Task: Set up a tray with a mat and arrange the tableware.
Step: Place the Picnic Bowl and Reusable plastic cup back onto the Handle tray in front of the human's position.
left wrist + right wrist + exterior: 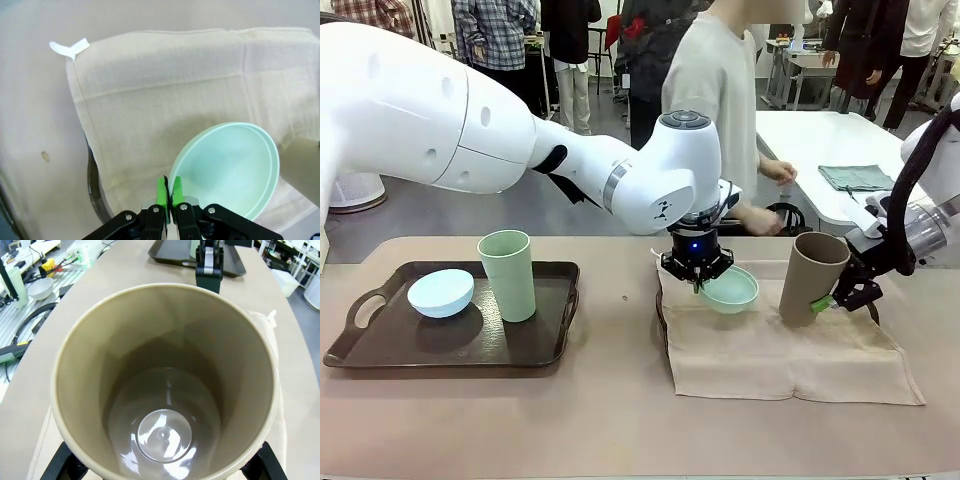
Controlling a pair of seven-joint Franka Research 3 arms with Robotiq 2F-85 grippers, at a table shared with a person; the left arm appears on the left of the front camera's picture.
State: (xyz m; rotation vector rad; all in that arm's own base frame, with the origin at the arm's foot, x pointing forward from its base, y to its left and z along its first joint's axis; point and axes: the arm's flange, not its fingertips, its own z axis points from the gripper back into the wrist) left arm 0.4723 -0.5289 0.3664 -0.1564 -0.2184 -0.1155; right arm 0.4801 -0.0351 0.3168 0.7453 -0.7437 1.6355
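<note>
Pads of my left tool (698,278) are pinching the rim of the mint green bowl (732,290) in the front view, and the bowl is hanging tilted just over the beige mat (790,360) that is lying over a second dark tray. My right tool (838,300) is clamping the brown-tan cup (813,278), which is leaning over the mat's right part, near the bowl. Well apart to the left, the dark tray (380,350) is carrying the pale blue bowl (441,292) and the pale green cup (508,275), which is standing upright just beside it.

Through my left wrist camera, the green pads are pressing together on the bowl's edge, and a dark curved rim (92,185) is peeking out from under the mat's edge.

Through my right wrist camera, I am looking straight down into the brown-tan cup, with black parts of my tool showing at both lower corners on either side of it. The tray is lying well beyond the cup.
</note>
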